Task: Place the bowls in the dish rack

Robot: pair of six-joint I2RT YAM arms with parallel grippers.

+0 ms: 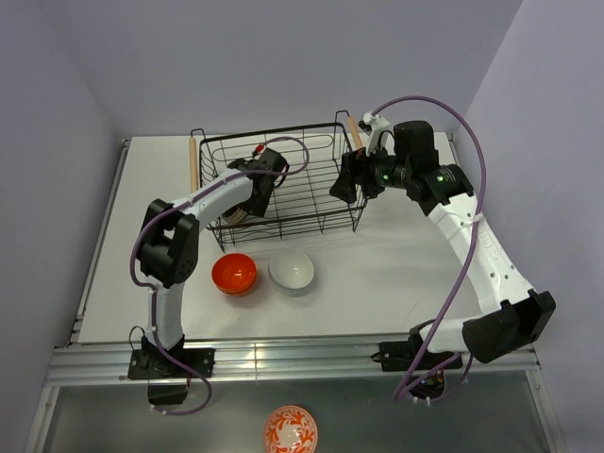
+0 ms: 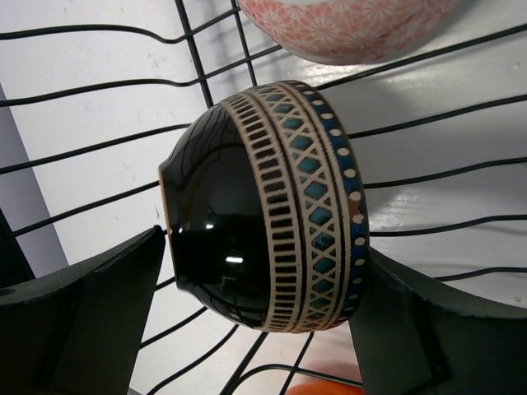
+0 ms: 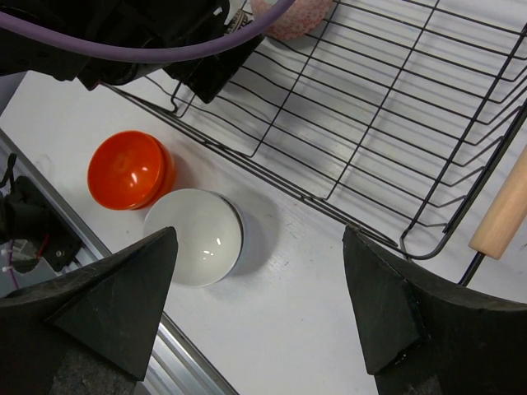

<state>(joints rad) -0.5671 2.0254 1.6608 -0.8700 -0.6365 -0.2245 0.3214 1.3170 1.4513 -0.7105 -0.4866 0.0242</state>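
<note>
The dish rack [image 1: 311, 203] stands at the middle back of the table. My left gripper [image 2: 263, 251] is inside it, opening around the dark grey-patterned bowl [image 2: 272, 214], which lies on its side just above the wire bottom; one finger is at its foot, the other at its rim. In the top view the left gripper [image 1: 257, 189] hides this bowl. A pale pinkish-white bowl [image 2: 346, 25] sits in the rack just beyond. An orange bowl stack [image 1: 233, 273] and a white bowl stack [image 1: 292, 272] stand on the table before the rack. My right gripper [image 3: 259, 304] is open and empty above the table near the rack's right end.
The rack's wooden handles [image 1: 193, 162] show at both short ends; the right one [image 3: 504, 212] is close to my right gripper [image 1: 342, 181]. An orange-and-white patterned bowl [image 1: 291, 429] lies below the table's front rail. The rack's right half [image 3: 395, 99] holds nothing.
</note>
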